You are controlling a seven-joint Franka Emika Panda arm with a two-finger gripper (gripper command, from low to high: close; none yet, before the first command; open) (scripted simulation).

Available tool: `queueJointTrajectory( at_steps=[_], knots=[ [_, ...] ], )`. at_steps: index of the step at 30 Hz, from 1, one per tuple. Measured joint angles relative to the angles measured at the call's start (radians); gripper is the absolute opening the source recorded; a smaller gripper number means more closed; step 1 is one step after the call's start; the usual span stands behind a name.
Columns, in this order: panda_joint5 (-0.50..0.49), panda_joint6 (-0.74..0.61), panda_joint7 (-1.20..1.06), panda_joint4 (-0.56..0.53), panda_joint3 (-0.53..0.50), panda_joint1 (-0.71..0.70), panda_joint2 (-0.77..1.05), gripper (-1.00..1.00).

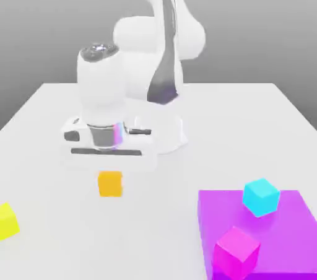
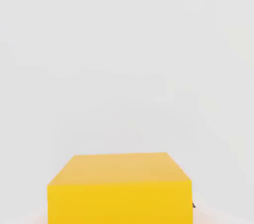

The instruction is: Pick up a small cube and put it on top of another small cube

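Gripping orange cube [image 1: 110,184] in tool [image 1: 110,176] | exterior: cyan cube [image 1: 260,197] on purple block [image 1: 291,235]

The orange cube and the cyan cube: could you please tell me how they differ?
The orange cube sits directly under the hand; the cyan cube stands apart from it. The orange cube is over the white table; the cyan cube rests on the purple block. Both are small, plain and similar in size.
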Motion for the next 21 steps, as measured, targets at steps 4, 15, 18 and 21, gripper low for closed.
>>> queueJointTrajectory(
  at_steps=[4, 15, 18, 21],
  knots=[
    [0.024, -0.086, 0.174, 0.059, 0.096, 0.077, -0.028, -1.00],
    [0.110, -0.300, 0.622, 0.215, 0.373, 0.297, -0.094, -1.00],
    [0.065, -0.224, 0.681, 0.209, 0.394, 0.297, -0.019, -1.00],
    [0.014, -0.132, 0.722, 0.195, 0.393, 0.296, 0.063, 1.00]
  ],
)
